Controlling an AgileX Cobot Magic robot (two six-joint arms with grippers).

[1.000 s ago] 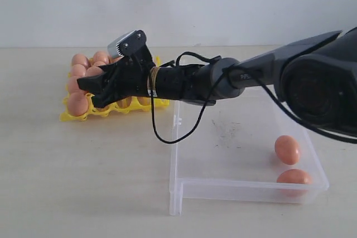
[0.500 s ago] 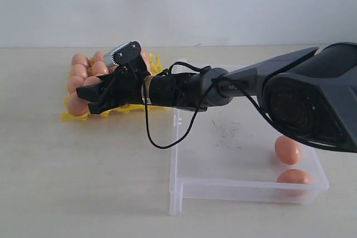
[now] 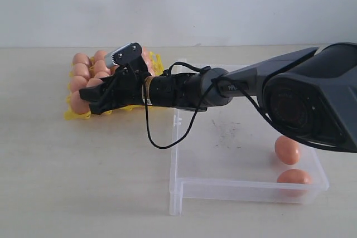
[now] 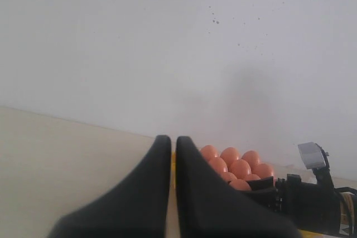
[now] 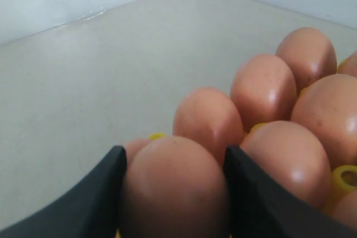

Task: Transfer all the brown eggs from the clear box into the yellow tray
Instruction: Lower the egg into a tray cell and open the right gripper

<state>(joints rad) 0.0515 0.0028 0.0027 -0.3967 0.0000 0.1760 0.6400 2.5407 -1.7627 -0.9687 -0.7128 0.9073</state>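
Exterior view with both wrist views. The right pincer [image 3: 88, 100], matte black on a dark arm trailing a looped black cable [image 3: 167, 137], reaches across to the yellow tray [image 3: 73, 115], an openwork bright plastic grid on the pale matte worktop [image 3: 83, 188]. In the right wrist view its two smooth black fingers [image 5: 100, 199] press against the sides of one glossy, oval held egg [image 5: 173, 188], clamped just above the filled cups. Other brown eggs [image 3: 81, 59], smooth and orange-brown, sit packed side by side in the tray. The clear box [image 3: 234, 189], a shallow transparent rectangle with low walls and dark scuffs on its floor, lies just beside the tray and holds two more eggs [image 3: 287, 150] near its right wall. The left pincer [image 4: 169, 140] has its tapered black tips together, with only a thin slit between, and holds nothing.
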